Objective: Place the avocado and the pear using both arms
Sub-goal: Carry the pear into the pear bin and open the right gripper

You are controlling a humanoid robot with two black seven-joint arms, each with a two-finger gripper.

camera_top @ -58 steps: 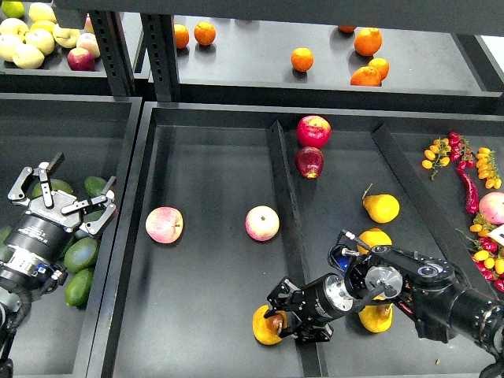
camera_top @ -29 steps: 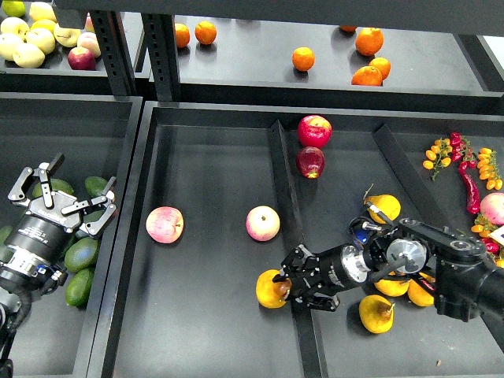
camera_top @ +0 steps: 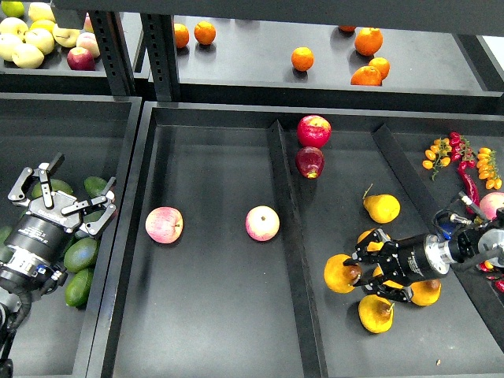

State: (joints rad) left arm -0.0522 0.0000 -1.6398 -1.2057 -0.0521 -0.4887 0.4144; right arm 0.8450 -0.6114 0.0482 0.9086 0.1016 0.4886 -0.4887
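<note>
The pear, orange-yellow with a dark-brown blotch, is held in my right gripper. The gripper is shut on it from the right, well above the floor of the right-hand compartment. Several green avocados lie in the left bin. My left gripper hangs open and empty over them, touching none that I can see.
More pears lie around my right gripper. Two pink-and-yellow apples sit in the middle compartment, left of a raised divider. Two red apples lie at the back. Oranges are on the shelf.
My right gripper has carried the pear from the near end of the divider to the right, over the right-hand compartment with the other pears. The left arm has not moved.
</note>
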